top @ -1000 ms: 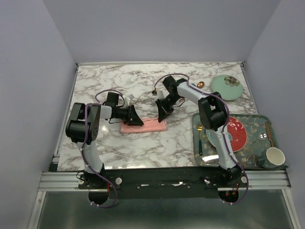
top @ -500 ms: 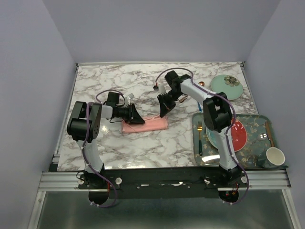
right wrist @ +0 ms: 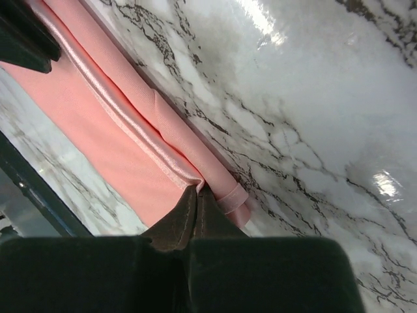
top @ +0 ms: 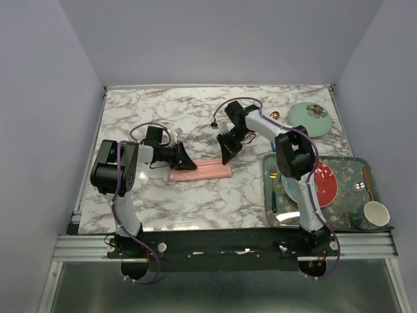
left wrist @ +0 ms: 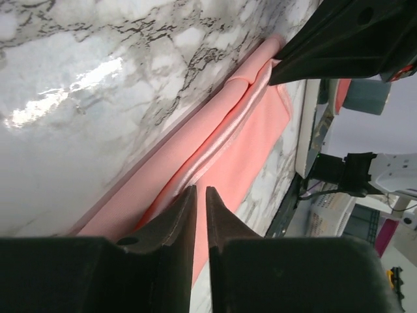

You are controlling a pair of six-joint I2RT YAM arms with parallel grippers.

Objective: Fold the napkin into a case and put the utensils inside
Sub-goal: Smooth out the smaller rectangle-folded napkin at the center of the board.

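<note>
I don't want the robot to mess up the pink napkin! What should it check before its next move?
1. Right gripper shut on the napkin's shiny hem: ok.
2. Left gripper holding the other end: cannot tell; a thin slit shows between its fingers.
3. Napkin folded into a narrow strip, lying on the marble table: ok.
4. Pocket open enough for utensils: cannot tell.
5. Copper spoon spotted, its bowl showing beside the mint-green plate: ok.
</note>
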